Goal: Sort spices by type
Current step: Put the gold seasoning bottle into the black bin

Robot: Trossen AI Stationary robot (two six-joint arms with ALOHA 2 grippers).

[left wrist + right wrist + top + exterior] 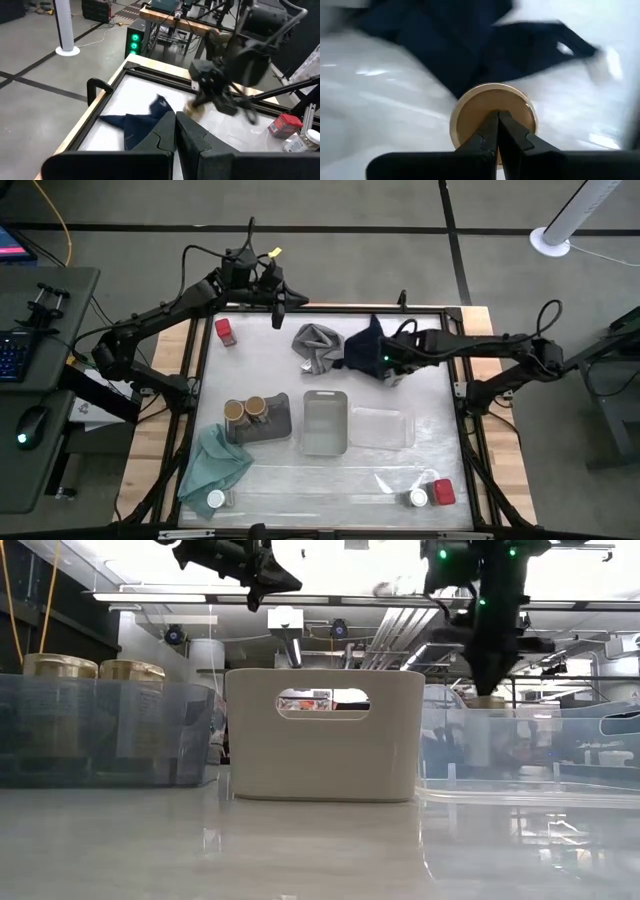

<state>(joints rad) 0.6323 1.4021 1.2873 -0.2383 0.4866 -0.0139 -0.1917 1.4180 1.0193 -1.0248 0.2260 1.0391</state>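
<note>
At the desk's [270,480] near left corner we see a white-topped jar [215,499] just beside the teal cloth [214,465]. A red squarish jar [225,331] stands near the far left corner. Two tan-topped jars [245,410] stand upright side by side in the grey tray [275,425], left of centre; in the low view their gold tops [60,665] show above the tray wall, the bodies only dimly through it.

The left tool [277,304] hangs over the far edge of the desk, above the surface. From its own wrist view its fingers [165,135] look closed together with nothing between them.

A white bin [325,422] sits at the centre of the desk, a clear tray [385,427] touching its right side. A grey cloth [316,346] lies near the far edge, the navy cloth [362,346] just to its right.

The right tool [393,366] is at the navy cloth's right edge. In its wrist view, a third tan-topped jar [493,117] stands upright, top facing the camera, right at the fingertips [487,132]. The fingers appear nearly together there, but we cannot tell whether they grip the jar; its body is hidden under its top.

At the near right corner a second white-topped jar [419,498] stands touching a second red squarish jar [443,492].
</note>
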